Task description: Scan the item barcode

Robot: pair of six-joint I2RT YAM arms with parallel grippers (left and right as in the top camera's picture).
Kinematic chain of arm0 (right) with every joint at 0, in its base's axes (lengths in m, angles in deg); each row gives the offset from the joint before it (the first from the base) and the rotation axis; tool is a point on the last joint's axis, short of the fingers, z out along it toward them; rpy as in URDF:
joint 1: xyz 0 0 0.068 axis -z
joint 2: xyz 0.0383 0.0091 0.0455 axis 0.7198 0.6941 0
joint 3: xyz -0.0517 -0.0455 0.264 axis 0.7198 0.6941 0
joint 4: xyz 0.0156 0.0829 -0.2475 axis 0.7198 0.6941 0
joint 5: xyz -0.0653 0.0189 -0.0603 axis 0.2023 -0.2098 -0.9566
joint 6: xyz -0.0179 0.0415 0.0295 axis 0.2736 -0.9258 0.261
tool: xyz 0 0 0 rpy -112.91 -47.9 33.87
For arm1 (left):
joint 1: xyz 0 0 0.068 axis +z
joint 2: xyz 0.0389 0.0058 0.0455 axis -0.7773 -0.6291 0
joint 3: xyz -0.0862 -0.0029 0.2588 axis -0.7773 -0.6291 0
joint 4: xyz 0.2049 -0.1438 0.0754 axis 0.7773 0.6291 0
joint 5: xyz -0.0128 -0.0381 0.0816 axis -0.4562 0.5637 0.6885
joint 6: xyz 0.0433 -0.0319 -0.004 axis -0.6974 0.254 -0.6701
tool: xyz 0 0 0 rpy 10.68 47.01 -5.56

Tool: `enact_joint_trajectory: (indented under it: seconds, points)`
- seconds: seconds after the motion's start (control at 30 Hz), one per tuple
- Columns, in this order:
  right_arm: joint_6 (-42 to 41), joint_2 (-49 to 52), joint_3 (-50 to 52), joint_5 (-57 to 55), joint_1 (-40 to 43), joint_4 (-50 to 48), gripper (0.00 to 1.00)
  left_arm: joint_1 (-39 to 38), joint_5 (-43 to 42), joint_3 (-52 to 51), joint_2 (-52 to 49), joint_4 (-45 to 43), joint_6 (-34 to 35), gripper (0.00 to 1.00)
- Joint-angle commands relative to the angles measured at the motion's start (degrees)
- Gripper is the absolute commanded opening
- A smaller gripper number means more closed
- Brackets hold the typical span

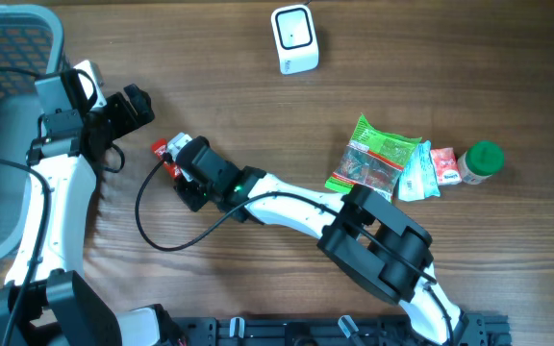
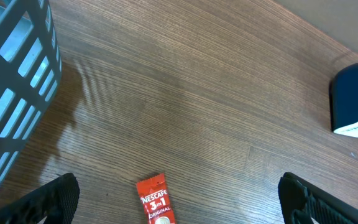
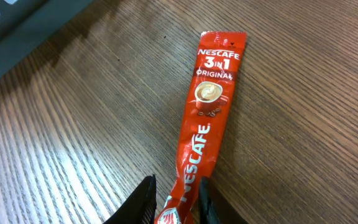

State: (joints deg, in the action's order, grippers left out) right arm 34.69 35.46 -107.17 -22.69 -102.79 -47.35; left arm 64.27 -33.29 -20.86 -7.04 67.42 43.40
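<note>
A long red Nescafe 3in1 sachet (image 3: pixel 207 112) lies flat on the wooden table, and its near end is between the fingers of my right gripper (image 3: pixel 176 186), which is part open and not yet shut on it. From above, the sachet (image 1: pixel 162 149) sticks out just left of the right gripper (image 1: pixel 183 165). My left gripper (image 2: pixel 179 196) hangs wide open over the table, with the sachet's far end (image 2: pixel 155 199) lying on the wood below and between its fingers. The white barcode scanner (image 1: pixel 294 38) stands at the table's far side and also shows as the scanner (image 2: pixel 356 99) in the left wrist view.
A blue-grey mesh basket (image 1: pixel 8 58) fills the left edge, close to the left arm. On the right lie a green packet (image 1: pixel 378 159), small sachets (image 1: pixel 426 171) and a green-capped bottle (image 1: pixel 479 161). A black cable (image 1: pixel 157 226) loops beside the right arm.
</note>
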Motion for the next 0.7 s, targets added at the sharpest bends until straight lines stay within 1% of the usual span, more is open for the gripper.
enact_joint_trajectory:
  seconds: [0.0,0.67]
  points:
    - [-0.66,2.19,0.48,-1.20,-0.09,-0.35,0.24,0.90,-0.07,0.13,0.17,0.09,1.01,1.00]
    - [-0.85,2.45,0.48,-1.16,-0.09,1.22,0.21,0.90,-0.07,0.13,0.17,0.09,1.01,1.00]
